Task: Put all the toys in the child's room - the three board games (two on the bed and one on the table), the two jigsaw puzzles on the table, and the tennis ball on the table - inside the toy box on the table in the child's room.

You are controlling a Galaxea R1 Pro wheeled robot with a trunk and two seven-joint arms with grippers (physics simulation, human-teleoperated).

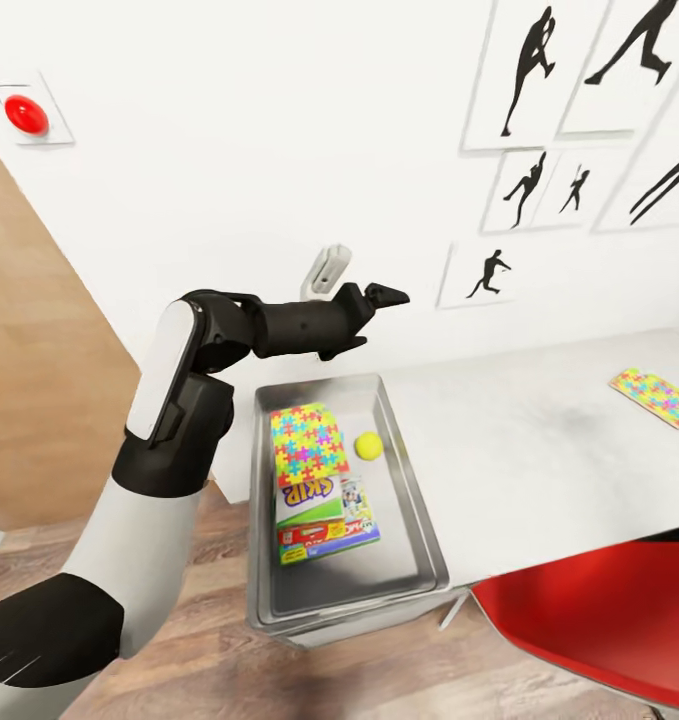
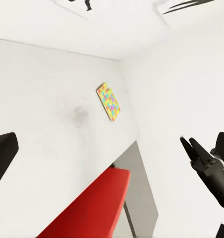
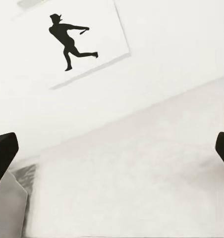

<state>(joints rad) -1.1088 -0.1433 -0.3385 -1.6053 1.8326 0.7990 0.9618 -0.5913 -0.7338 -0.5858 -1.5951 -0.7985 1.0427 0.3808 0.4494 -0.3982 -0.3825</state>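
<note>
Holding three board games (image 1: 324,515), the toy box (image 1: 419,520); one puzzle (image 1: 656,396) outside.

Left hand (image 1: 371,300) raised, fingers spread, holding nothing

The left arm (image 1: 159,470) is built from smooth, rounded segments in which glossy white shells alternate with matte black joint sections; a long white oval cover is seen over the upper part, and a black band with faint pale scratch-like marks sits at the lowest visible segment. The forearm and wrist are entirely black and angular, ending in the left tool (image 1: 379,297) with short, pointed black fingers. In the wrist views, blunt black fingertips (image 3: 4,153) are seen at the picture edges, and a further black tool (image 2: 208,166) with ridged, jointed parts is visible.
</note>
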